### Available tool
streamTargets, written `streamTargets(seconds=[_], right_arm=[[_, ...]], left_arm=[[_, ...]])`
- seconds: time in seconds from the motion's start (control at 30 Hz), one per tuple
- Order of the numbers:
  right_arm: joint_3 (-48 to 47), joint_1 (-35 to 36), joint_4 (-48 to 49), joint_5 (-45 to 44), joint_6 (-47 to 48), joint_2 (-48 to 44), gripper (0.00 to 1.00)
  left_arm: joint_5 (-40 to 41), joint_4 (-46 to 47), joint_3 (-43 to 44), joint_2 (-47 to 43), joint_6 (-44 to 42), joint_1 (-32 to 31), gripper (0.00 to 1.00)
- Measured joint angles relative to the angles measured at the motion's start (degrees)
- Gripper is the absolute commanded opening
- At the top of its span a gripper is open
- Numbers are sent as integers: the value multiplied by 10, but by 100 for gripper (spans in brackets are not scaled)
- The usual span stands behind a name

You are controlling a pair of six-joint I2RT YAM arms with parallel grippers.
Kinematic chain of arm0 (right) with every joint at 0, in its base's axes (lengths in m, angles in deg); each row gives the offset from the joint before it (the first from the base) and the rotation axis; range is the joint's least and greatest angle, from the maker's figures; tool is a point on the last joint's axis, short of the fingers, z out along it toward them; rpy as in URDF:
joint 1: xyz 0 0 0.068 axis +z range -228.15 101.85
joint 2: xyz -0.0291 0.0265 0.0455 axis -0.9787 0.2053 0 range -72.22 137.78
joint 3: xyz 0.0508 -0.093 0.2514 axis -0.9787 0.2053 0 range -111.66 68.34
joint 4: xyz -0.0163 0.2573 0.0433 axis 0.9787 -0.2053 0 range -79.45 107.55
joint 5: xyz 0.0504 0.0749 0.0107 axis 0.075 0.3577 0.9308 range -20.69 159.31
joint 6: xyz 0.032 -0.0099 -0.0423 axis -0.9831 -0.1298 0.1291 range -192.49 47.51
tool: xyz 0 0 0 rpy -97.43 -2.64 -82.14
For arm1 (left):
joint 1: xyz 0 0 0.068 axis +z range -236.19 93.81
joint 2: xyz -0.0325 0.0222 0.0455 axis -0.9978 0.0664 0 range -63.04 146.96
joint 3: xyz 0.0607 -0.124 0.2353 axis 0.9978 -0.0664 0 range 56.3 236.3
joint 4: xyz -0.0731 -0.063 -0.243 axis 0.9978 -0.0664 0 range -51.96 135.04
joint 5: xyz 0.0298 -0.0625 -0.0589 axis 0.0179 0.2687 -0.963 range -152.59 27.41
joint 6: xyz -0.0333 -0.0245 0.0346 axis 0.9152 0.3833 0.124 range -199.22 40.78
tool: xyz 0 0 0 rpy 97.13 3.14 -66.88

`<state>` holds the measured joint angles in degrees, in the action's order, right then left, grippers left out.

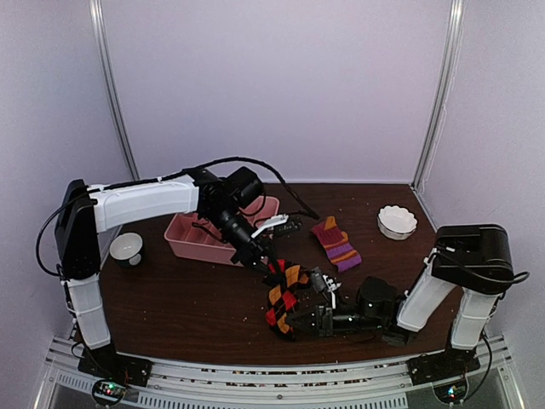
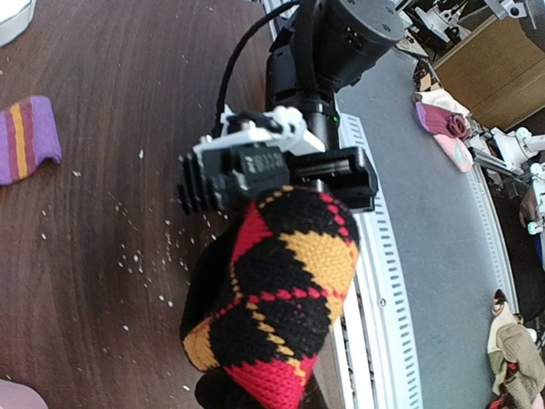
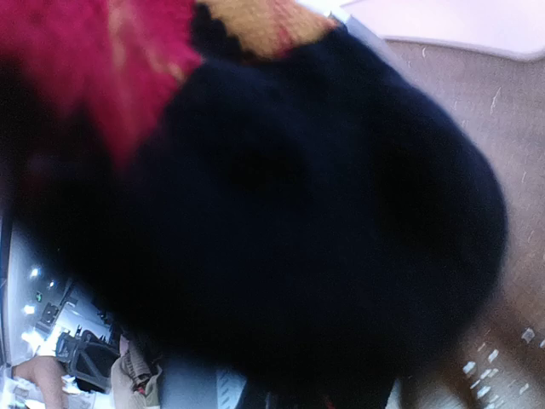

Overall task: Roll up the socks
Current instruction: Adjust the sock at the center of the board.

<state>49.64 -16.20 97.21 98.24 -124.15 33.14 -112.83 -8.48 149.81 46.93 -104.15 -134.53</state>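
Observation:
Two socks are in view. A purple and orange striped sock (image 1: 335, 243) lies flat on the table right of centre; its end also shows in the left wrist view as the striped sock (image 2: 25, 136). A black, red and orange argyle sock (image 1: 285, 298) hangs stretched between both grippers, above the table near the front edge. My left gripper (image 1: 266, 261) is shut on its upper end; in the left wrist view the argyle sock (image 2: 272, 307) hides the jaws. My right gripper (image 1: 296, 324) is shut on its lower black end, and that black fabric (image 3: 281, 230) fills the right wrist view.
A pink tray (image 1: 196, 250) stands at the back left, under the left arm. A white bowl (image 1: 397, 221) sits at the back right and a small cup (image 1: 126, 248) at the far left. Pale crumbs (image 2: 145, 247) dot the dark table. The metal rail (image 1: 255, 375) runs along the near edge.

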Motion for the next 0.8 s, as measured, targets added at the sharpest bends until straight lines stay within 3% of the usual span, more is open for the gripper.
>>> streamTargets(seconds=[0.27,0.6,0.63,0.7,0.8], right_arm=[[17,28,14,12,-55,7,0],[-29,10,-173,-41,-42,7,0],[-35,7,-193,-47,-38,7,1],[-42,-1,-226,-61,-26,7,16],[-53,-10,-271,-79,-1,-9,26]], left_arm=[[24,29,-57,-53,38,-5,0],[152,138,-65,11,59,-25,0],[164,149,-60,23,58,-25,0],[182,164,-50,41,56,-25,0],[205,183,-38,57,52,-25,0]])
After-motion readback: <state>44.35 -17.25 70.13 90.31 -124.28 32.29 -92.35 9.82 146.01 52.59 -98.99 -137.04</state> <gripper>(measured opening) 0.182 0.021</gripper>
